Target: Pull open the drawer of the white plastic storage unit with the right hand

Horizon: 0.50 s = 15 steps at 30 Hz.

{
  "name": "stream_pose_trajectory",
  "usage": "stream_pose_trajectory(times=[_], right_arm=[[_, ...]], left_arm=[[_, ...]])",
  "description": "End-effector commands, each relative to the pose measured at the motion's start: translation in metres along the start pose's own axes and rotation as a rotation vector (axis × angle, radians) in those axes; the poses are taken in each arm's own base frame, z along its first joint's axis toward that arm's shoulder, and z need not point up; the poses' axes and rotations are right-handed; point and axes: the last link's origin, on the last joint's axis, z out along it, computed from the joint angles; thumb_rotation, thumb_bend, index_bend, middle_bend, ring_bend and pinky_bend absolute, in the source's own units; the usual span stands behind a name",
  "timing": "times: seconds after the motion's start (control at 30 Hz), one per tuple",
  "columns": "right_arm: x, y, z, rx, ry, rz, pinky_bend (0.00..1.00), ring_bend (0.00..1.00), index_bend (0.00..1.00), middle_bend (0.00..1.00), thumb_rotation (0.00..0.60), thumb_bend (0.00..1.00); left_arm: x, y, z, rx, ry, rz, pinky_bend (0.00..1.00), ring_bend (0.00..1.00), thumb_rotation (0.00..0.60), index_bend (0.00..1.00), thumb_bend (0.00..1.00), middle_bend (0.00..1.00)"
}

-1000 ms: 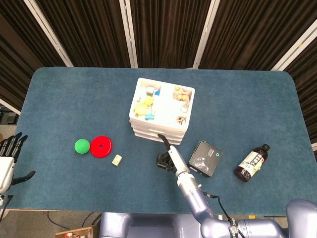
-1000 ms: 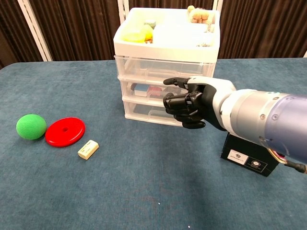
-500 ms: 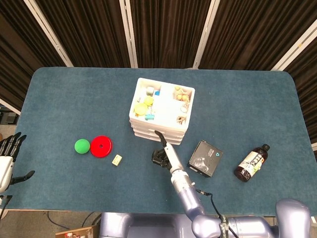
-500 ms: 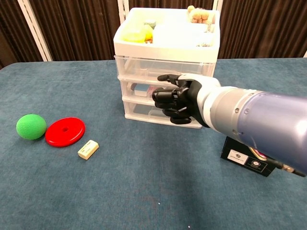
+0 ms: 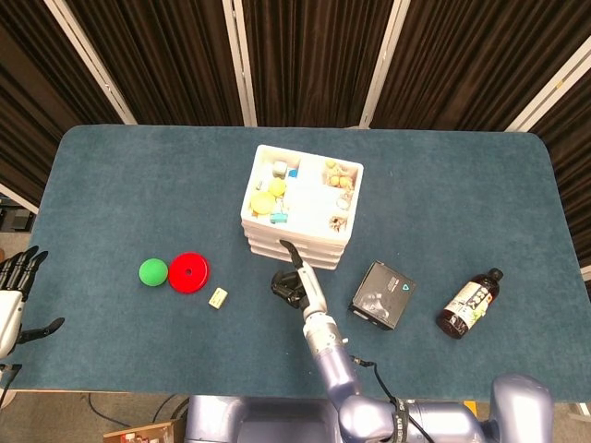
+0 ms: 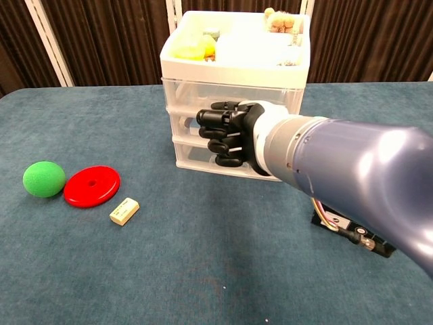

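The right hand (image 6: 226,133) hangs in front of the white plastic storage unit (image 6: 233,95), its dark fingers (image 6: 215,145) curled inward against the drawer fronts at mid-height. The chest view does not show whether the fingers have hooked a handle or merely rest against the plastic, so its grasp cannot be told. From the head view, the same hand (image 5: 289,281) sits at the near face of the unit (image 5: 300,203), one finger pointing up toward the drawers, the arm running back toward the robot's body.

All the drawers (image 6: 196,128) look flush with the frame. The unit stands near the middle of the blue tabletop (image 5: 111,203), its open top tray carrying small yellow, blue and tan items.

Right of the hand lies a black box (image 5: 382,295), and farther right a dark bottle (image 5: 469,302) lies on its side. To the left sit a small cream block (image 5: 218,297), a red disc (image 5: 188,272) and a green ball (image 5: 153,271), the ball just beside the disc.

The left hand (image 5: 11,300) stays off the tabletop's left edge, fingers spread, holding nothing.
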Motion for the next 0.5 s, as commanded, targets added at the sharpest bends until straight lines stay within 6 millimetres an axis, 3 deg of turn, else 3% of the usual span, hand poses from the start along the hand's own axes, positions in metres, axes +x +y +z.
stream_pose_trajectory(times=[0.03,0.5], right_arm=[[0.0003,0.0026,0.0034,-0.007,0.021,0.001,1.0,0.91,0.0,0.98,0.6,0.81],[-0.0017,0.0009,0.007,-0.01,0.016,0.068,1.0,0.91,0.03,0.98,0.6,0.81]], left_arm=[[0.001,0.0,-0.0005,-0.004,0.002,-0.005,0.07,0.0,0.6,0.04,0.0,0.0],[0.0003,0.0008,-0.0001,-0.007,-0.003,-0.006,0.07,0.0,0.6,0.04,0.0,0.0]])
